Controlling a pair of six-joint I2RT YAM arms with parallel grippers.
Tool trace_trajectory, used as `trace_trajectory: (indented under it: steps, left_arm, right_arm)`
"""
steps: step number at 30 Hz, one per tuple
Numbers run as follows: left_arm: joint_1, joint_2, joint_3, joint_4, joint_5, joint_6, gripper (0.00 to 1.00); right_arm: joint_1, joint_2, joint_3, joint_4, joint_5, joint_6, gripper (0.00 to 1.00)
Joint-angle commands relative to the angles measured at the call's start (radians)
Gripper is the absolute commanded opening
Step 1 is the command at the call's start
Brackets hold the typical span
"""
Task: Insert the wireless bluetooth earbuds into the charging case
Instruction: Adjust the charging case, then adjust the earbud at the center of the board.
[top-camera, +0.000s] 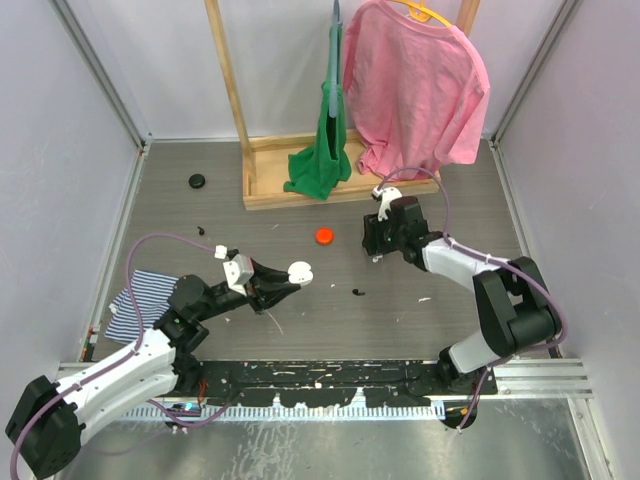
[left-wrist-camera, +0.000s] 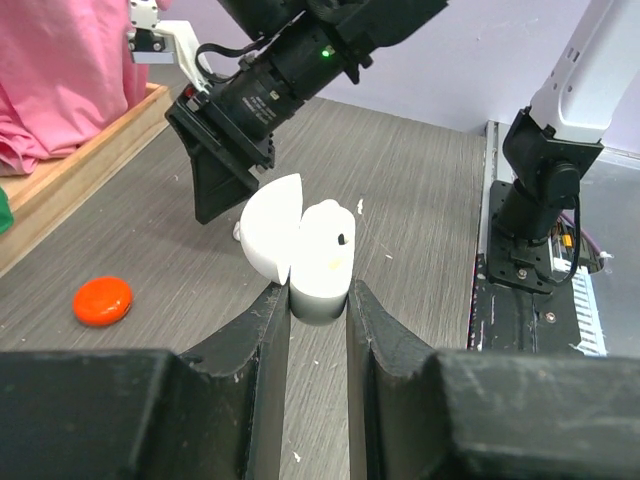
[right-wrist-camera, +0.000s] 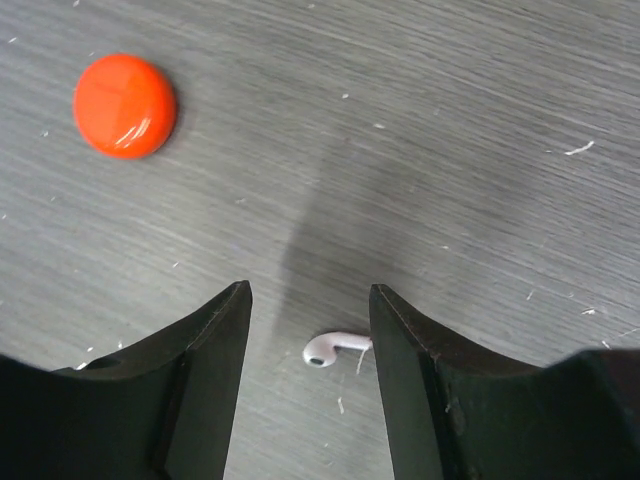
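Lower centre, left wrist view: smooth rounded white plastic charging case (left-wrist-camera: 322, 265), hinged lid open leftward, clamped upright in the left gripper (left-wrist-camera: 318, 300). Low centre, right wrist view: glossy white earbud (right-wrist-camera: 335, 347), lying on streaked grey wood-grain tabletop (right-wrist-camera: 450, 120) between the parted black jaws of the right gripper (right-wrist-camera: 310, 295). Upper left there: shiny round orange disc (right-wrist-camera: 125, 105).
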Motion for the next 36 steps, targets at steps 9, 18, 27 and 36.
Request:
trace_trajectory:
  steps: [9, 18, 27, 36]
  left_arm:
    - [0.003, -0.011, 0.014, 0.026, -0.019, 0.001, 0.03]
    - [0.003, -0.015, 0.014, 0.018, -0.031, -0.003, 0.03]
    - [0.003, -0.021, 0.014, 0.016, -0.034, -0.009, 0.04]
    - [0.003, -0.019, 0.015, 0.017, -0.035, -0.013, 0.04]
  right_arm:
    - [-0.097, 0.097, 0.065, -0.05, -0.149, 0.09, 0.61]
    - [-0.101, 0.098, 0.039, -0.111, -0.198, 0.106, 0.61]
    - [-0.1, 0.035, 0.006, -0.18, -0.254, 0.151, 0.59]
    - [-0.049, -0.054, 0.001, -0.233, -0.178, 0.156, 0.52]
